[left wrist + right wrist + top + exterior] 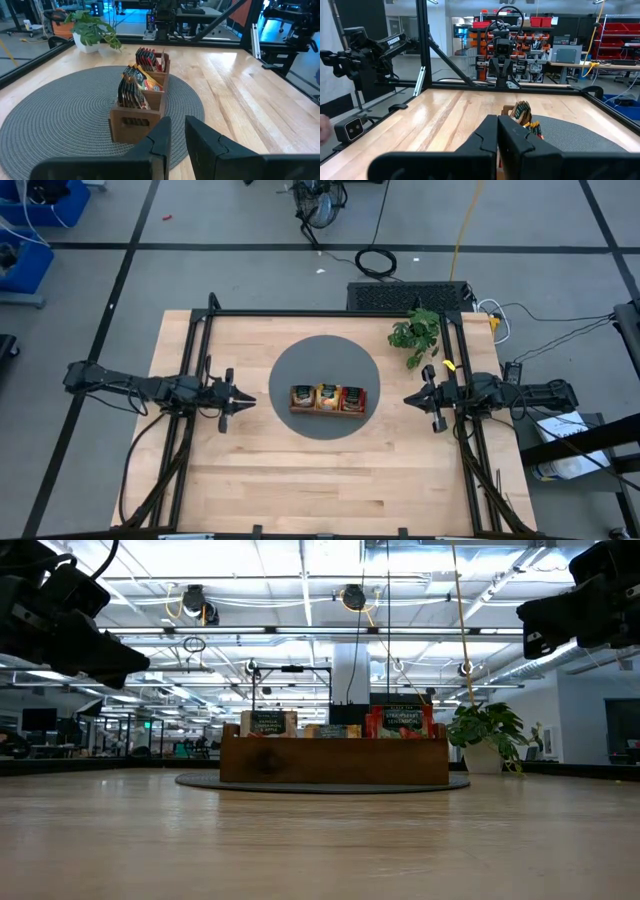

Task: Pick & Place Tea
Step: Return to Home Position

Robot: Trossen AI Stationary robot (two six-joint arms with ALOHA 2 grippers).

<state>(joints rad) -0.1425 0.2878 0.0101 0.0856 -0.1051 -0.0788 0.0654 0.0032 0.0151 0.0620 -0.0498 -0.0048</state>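
The tea packets (328, 396) stand upright in a brown wooden three-compartment tray (329, 411), which rests on a round grey mat (290, 365) at the table's middle. In the low view, orange packets (268, 723) show in the tray's middle and red ones (400, 722) at its right end. My left gripper (247, 398) hovers left of the mat, pointing at the tray (135, 122), with a narrow gap between its fingers (178, 137). My right gripper (409, 398) hovers right of the mat, fingers together (498, 135), facing the packets (522, 112).
A green leafy plant (415, 332) in a white pot stands at the table's far right, just beyond the mat. Black frame rails (200, 380) run along the table's left, right and far sides. Bare wood lies between the mat and the near edge.
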